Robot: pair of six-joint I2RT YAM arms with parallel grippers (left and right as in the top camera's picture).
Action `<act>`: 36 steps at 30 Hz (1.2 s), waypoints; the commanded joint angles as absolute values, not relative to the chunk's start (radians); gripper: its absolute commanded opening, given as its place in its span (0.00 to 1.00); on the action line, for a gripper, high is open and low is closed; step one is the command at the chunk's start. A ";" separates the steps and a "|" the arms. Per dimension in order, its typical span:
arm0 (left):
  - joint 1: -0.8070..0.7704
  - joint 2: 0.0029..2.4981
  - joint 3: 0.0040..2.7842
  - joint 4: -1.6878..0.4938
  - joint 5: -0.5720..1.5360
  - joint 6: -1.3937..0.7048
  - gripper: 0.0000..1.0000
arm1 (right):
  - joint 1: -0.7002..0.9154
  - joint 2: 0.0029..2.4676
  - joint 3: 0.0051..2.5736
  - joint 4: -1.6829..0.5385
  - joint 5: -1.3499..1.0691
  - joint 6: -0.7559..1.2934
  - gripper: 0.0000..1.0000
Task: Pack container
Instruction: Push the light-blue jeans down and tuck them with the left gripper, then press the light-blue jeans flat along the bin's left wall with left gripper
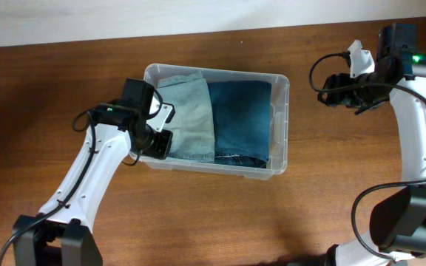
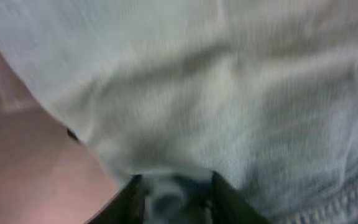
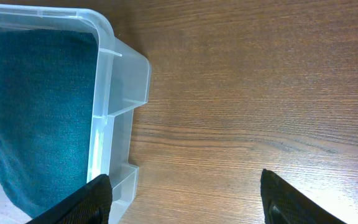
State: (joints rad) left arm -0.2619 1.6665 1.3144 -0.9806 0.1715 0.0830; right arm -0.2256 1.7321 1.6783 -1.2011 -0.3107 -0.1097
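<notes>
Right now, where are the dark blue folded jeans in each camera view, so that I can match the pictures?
Overhead: the dark blue jeans fill the right half of the container.
Left wrist: not in it; only the light blue jeans show.
Right wrist: at the left, inside the container's clear wall.
Shared landmark: the container's right-end handle, seen overhead and by the right wrist.

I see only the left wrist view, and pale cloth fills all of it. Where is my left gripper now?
Observer: The left gripper is at the left end of the container, over a folded pale denim garment.
Operator: Is something else in the container?
Observer: Yes, a folded dark denim garment lies beside the pale one and fills the right half.
Operator: And the right arm?
Observer: The right gripper hangs open and empty above the table, to the right of the container.
</notes>
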 commanded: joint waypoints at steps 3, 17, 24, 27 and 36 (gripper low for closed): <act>-0.261 1.673 1.310 -0.871 0.113 0.075 0.52 | -0.223 1.703 1.694 -1.210 -0.302 -0.116 0.70; -0.320 1.702 1.274 -0.949 0.126 0.037 0.50 | -0.223 1.703 1.694 -1.208 -0.302 -0.116 0.70; -0.320 1.807 1.239 -0.900 0.037 0.038 0.44 | -0.223 1.703 1.694 -1.209 -0.302 -0.116 0.69; -0.320 1.805 1.248 -0.858 -0.036 0.038 0.44 | -0.223 1.703 1.694 -1.210 -0.302 -0.116 0.69; -0.320 1.733 1.445 -0.900 -0.076 0.038 0.54 | -0.223 1.703 1.694 -1.211 -0.302 -0.116 0.70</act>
State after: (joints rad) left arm -0.3252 1.7618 1.3460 -0.9092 -0.0139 0.0357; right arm -0.2256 1.7321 1.6783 -1.2114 -0.3103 -0.1093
